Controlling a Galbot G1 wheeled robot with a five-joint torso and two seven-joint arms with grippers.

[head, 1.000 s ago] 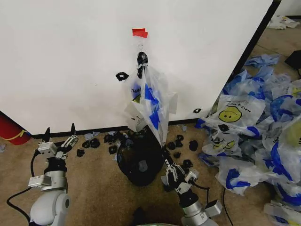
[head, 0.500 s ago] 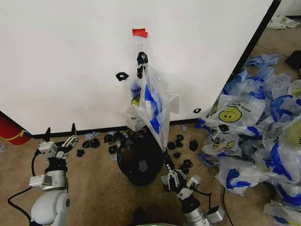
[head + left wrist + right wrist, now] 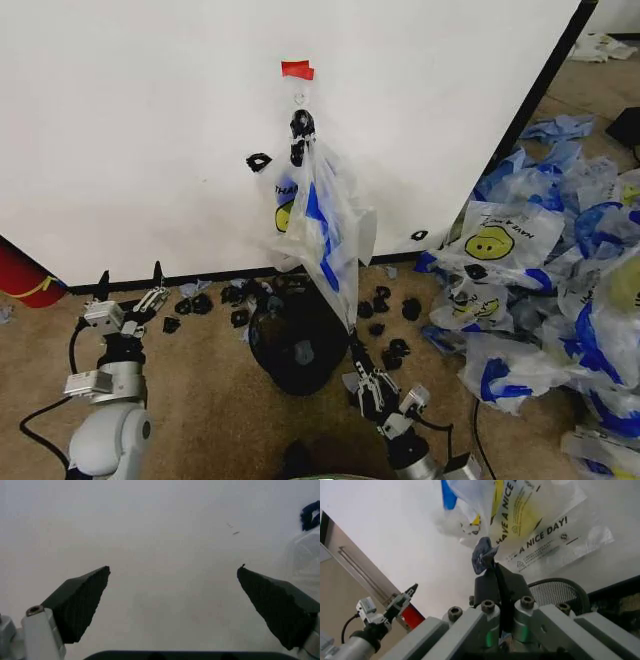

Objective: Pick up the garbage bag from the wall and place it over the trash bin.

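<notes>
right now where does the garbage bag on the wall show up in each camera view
Head view: the garbage bag hangs mid-frame from the hook, above the trash bin.
Left wrist view: a pale sliver at the frame edge.
Right wrist view: across the upper frame, pinched by the right hand.
Shared landmark: the wall.

"have a nice day!" printed on garbage bag (image 3: 540,532).

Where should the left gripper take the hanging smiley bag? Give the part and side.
Probably the bunched handles of the thin see-through plastic smiley garbage bag, just under the small hook on the white wall panel. Come from the robot's left: the open left gripper sits there, while the right gripper pinches the bottom corner.
</notes>
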